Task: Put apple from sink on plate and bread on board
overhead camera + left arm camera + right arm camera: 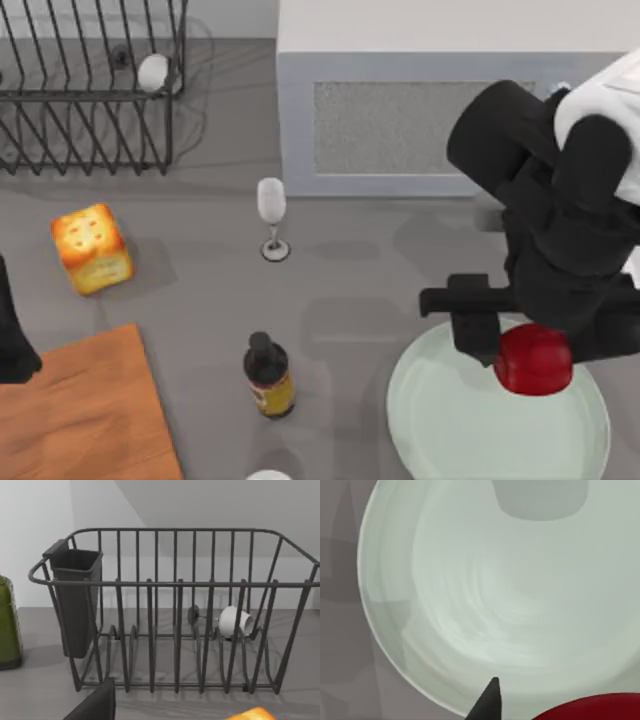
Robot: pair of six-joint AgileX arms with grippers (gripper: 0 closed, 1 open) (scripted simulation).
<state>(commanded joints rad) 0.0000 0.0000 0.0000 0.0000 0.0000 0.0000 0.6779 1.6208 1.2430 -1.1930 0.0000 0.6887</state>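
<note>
A wine glass (271,215) stands between dish rack (90,90) and bottle (269,376).

The right arm reaches in from the right edge, and its gripper (520,350) holds the apple (535,360) above the far part of the plate (440,420), which lies at the near right. The bread (91,248) sits on the grey table (350,290) at the left, apart from the board (80,415) at the near left corner. A wine glass (272,218) stands near the middle, a dark bottle (268,375) nearer. A wire dish rack (90,85) holding a white cup (153,72) occupies the far left. The left arm (12,335) is parked at the left edge.
</note>
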